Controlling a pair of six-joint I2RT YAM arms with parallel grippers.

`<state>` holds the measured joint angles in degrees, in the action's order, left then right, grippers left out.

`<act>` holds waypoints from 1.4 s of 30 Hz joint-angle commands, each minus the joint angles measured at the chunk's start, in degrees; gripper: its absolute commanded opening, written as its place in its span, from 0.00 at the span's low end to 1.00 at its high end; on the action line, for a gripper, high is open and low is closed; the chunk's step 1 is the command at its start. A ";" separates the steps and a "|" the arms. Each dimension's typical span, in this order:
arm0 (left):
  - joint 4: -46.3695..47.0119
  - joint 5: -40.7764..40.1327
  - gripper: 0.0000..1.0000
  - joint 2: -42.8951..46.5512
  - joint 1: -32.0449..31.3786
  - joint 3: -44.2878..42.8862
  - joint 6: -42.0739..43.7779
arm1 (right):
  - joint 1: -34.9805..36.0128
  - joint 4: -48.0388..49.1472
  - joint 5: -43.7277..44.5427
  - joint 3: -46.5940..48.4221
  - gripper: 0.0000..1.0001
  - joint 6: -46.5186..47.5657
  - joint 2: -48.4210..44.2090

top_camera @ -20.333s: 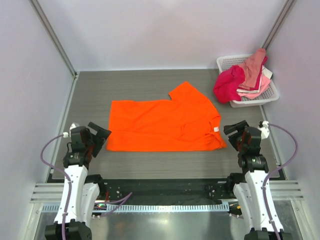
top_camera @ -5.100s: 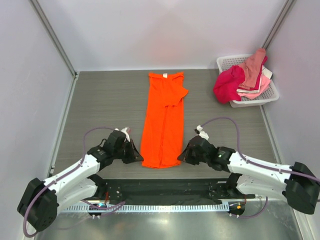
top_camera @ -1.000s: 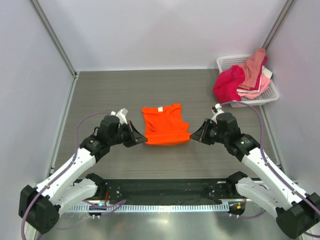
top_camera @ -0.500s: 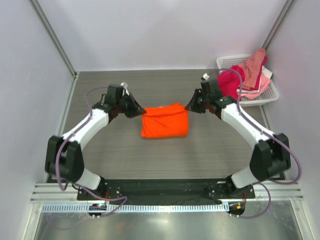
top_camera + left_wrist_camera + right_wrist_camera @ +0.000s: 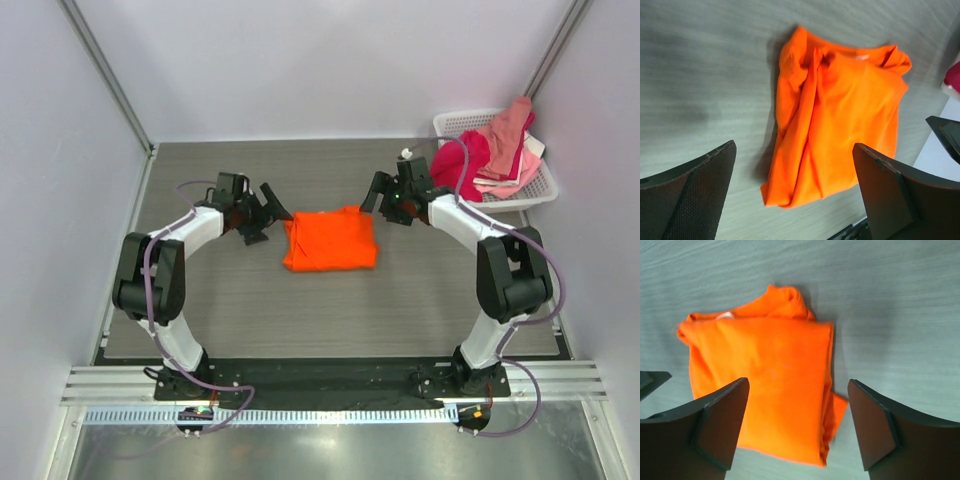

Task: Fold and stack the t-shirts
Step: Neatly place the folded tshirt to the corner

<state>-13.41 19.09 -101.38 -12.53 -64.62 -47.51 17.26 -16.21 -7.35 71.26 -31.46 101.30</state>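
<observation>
The bright orange t-shirt (image 5: 330,240) lies folded into a small rectangle in the middle of the grey table; it also shows in the left wrist view (image 5: 840,115) and the right wrist view (image 5: 765,385). My left gripper (image 5: 268,215) is open and empty just left of the shirt's far left corner. My right gripper (image 5: 383,202) is open and empty just beyond its far right corner. Neither touches the cloth. A magenta t-shirt (image 5: 458,165), a salmon pink one (image 5: 510,125) and a pale pink one (image 5: 500,180) are piled in the basket.
A white plastic lattice basket (image 5: 530,192) stands at the back right corner of the table. White walls close in the table at the back and on both sides. Both arms reach out over the table's far half.
Both grippers have let go of the orange shirt, opened and drawn slightly away from it. The folded shirt lies still on the table.
</observation>
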 commanded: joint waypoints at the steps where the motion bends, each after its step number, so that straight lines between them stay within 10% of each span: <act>1: 4.70 0.59 0.98 4.88 -1.00 3.88 0.67 | 0.24 6.71 -1.43 -4.46 0.84 1.05 -7.51; 12: 8.75 -0.90 0.79 -6.54 -5.48 0.38 -2.76 | 0.32 12.87 -1.79 -13.52 0.78 0.17 -9.45; 15: 9.80 -0.81 0.59 -9.18 -5.48 -0.42 -3.64 | 0.15 13.31 -1.35 -14.31 0.76 0.09 -9.89; 19: 12.09 -0.11 0.00 -9.18 -4.87 0.90 -3.39 | -0.29 14.53 -1.00 -16.06 0.72 -0.35 -10.77; 24: 8.67 3.93 0.00 -4.02 4.86 4.50 0.91 | -1.26 15.94 -1.78 -17.74 0.70 -1.58 -10.95; 28: -12.88 -9.99 0.00 0.12 16.74 -1.54 13.29 | -1.70 18.58 -4.68 -18.88 0.68 -3.16 -10.42; 30: -16.55 -24.67 0.00 1.01 18.24 -5.15 16.12 | -1.79 18.75 -5.73 -18.71 0.68 -3.52 -10.33; 34: -32.66 -49.37 0.99 0.05 21.50 -15.25 9.73 | -1.79 21.29 -7.67 -20.02 0.68 -5.27 -11.12; 38: -38.01 -59.69 1.00 5.63 16.94 -19.14 6.72 | -1.87 22.71 -7.32 -21.34 0.68 -5.45 -11.56; 42: -31.26 -50.95 1.00 17.78 13.42 -13.97 7.51 | -1.96 23.24 -6.62 -22.39 0.68 -4.57 -12.78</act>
<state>-44.01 -30.59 -93.76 3.18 -80.25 -39.03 15.51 3.44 -13.85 49.52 -36.18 91.92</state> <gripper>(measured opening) 0.994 0.681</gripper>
